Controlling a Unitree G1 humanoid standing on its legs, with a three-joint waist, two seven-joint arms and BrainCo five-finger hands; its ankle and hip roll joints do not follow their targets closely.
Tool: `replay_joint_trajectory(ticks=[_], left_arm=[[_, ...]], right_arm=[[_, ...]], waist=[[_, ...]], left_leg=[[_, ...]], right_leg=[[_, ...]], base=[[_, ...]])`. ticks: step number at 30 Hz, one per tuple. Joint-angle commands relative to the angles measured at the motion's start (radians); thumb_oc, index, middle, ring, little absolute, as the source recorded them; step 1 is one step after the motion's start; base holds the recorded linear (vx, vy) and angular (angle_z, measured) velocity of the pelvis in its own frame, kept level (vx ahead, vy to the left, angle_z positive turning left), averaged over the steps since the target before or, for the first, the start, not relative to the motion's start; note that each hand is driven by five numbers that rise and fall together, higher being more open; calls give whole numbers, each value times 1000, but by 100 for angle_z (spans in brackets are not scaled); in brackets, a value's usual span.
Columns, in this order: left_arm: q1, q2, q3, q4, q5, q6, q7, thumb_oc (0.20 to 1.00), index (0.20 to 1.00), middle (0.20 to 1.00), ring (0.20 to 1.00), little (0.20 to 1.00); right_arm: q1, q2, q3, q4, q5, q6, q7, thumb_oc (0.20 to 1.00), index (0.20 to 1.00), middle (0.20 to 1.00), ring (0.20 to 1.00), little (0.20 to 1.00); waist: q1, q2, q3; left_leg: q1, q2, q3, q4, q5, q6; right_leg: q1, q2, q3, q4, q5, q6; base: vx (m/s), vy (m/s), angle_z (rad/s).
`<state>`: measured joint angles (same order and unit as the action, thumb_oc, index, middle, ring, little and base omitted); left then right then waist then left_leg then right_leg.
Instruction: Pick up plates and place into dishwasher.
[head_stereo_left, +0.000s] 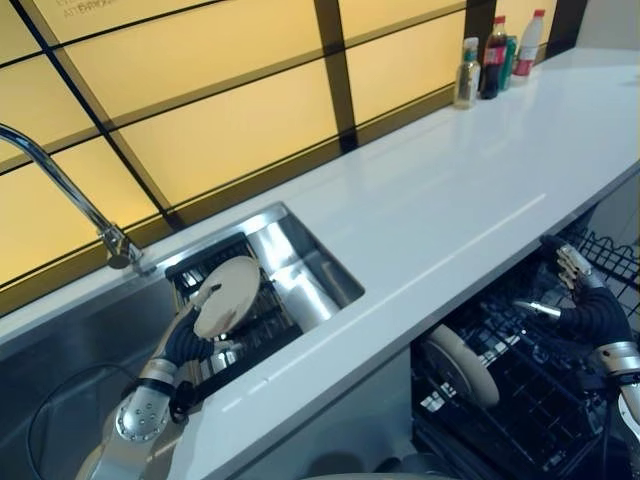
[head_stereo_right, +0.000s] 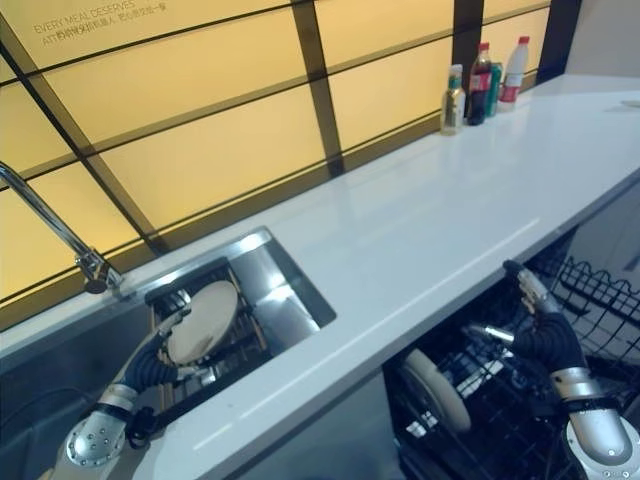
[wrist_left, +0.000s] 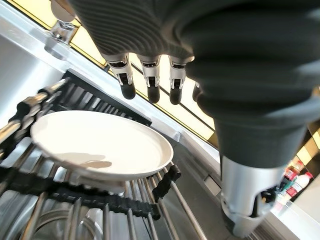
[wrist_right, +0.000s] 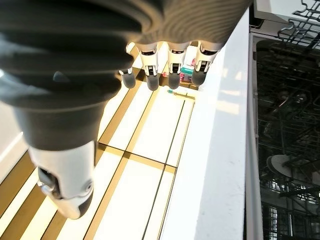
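Left wrist view: left hand (wrist_left: 150, 75), fingers straight and empty, hangs just above the plate (wrist_left: 100, 145) lying flat on the sink rack (wrist_left: 125, 205); the right hand (head_stereo_left: 575, 275), relaxed, is well apart by the dishwasher (head_stereo_left: 520, 400).

Left robot hand (wrist_left: 150, 75): dark ribbed cover over back and wrist, silver fingers with dark rounded tips, thick silver thumb with dark joint. Left forearm silver-grey, round cap with small screws. Right robot hand (head_stereo_right: 535, 310): same dark ribbed cover, silver dark-tipped fingers, silver ring at wrist, silver-grey forearm.
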<state>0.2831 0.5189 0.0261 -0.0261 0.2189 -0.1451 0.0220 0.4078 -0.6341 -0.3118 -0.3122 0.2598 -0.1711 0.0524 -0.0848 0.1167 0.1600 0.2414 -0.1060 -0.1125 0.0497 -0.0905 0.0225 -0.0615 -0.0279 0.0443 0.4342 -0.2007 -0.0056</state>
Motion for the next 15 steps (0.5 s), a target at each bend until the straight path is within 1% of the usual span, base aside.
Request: replay_joint_trajectory(ticks=[1,5,8,11,15], left_arm=[[-8,63,54,2,47,-24,57,1000,1000,1000,1000,1000],[0,80,41,37,117,-35,118,1000,1000,1000,1000,1000],[7,93,35,58,186,-40,187,1000,1000,1000,1000,1000],[13,106,31,84,263,-19,274,1000,1000,1000,1000,1000],[20,110,20,134,306,11,345,1000,1000,1000,1000,1000]], right_arm=[[-4,-13,-6,-74,20,-47,-30,1000,1000,1000,1000,1000],[12,-33,-8,-60,31,-52,-28,1000,1000,1000,1000,1000],[30,-48,-11,-52,45,-65,-31,1000,1000,1000,1000,1000],[43,-55,-11,-49,48,-73,-29,1000,1000,1000,1000,1000],[59,-58,-14,-43,53,-74,-13,1000,1000,1000,1000,1000]], waist=[[22,-56,-8],[20,-63,7],[19,-66,21],[18,-68,29],[15,-71,26]], left_leg=[[-129,-50,-13,91,6,11],[-141,-49,-7,112,9,7],[-159,-48,-3,130,13,6],[-171,-48,1,142,18,4],[-176,-49,6,150,22,0]], right_leg=[[100,-15,-2,-269,140,121],[91,-15,1,-249,141,124],[75,-15,5,-230,142,128],[67,-17,9,-221,144,132],[71,-21,10,-221,147,137]], base=[[65,2,-1],[61,14,-1],[12,5,1],[42,22,-1],[75,28,-1]])
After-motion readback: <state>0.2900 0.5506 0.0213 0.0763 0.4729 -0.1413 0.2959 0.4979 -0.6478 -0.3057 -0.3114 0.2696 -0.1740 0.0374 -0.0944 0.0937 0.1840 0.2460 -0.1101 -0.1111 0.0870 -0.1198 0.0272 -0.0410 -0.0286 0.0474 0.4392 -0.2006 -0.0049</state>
